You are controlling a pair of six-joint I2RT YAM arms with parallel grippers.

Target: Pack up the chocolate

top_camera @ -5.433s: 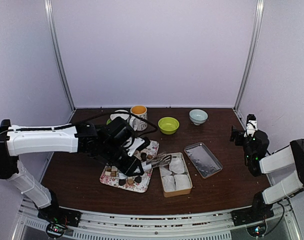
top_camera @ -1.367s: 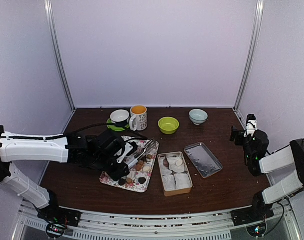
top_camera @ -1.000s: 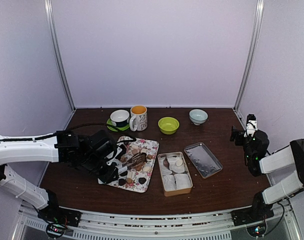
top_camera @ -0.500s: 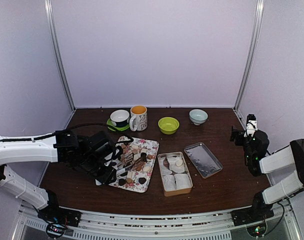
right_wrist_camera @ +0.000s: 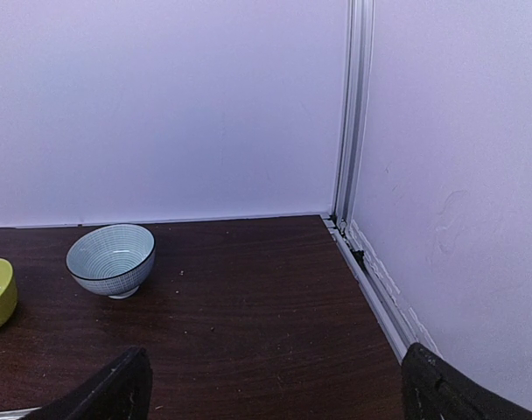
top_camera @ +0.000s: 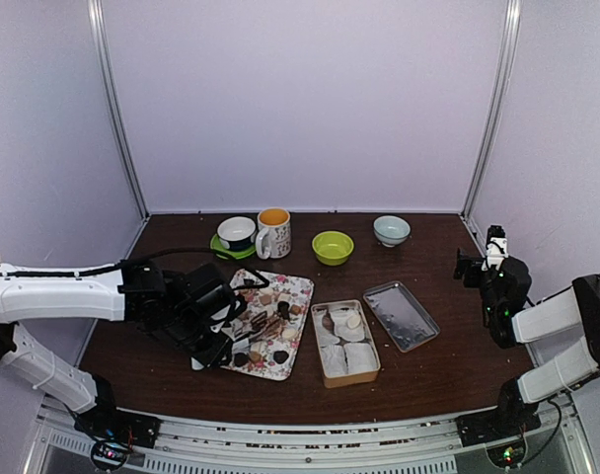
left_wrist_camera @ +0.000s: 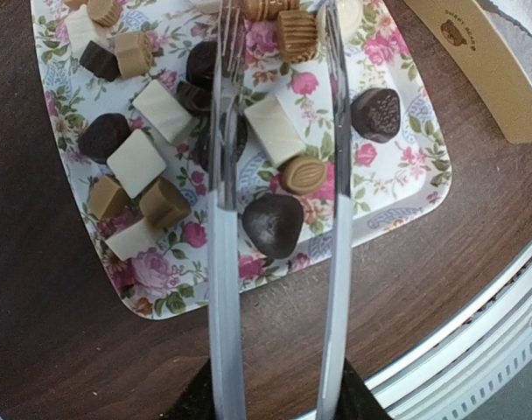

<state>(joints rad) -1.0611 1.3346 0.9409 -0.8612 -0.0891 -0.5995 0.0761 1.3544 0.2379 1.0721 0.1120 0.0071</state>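
White, pink-flowered tray (left_wrist_camera: 397, 166): holds the chocolate (left_wrist_camera: 273, 223), loose dark, tan and cream pieces, round and square. Tan tin (left_wrist_camera: 476, 66) beside it: white paper cups, a cream piece in one. My left gripper (top_camera: 221, 336) clamps metal tongs (left_wrist_camera: 227, 262) over the tray; my right gripper (right_wrist_camera: 279, 385) stands wide apart.

Chocolate (left_wrist_camera: 273, 224) on tray (left_wrist_camera: 408, 168), tin (top_camera: 350, 379) just right, perhaps its lid (top_camera: 401, 316) farther right, bowls (top_camera: 333, 247) behind
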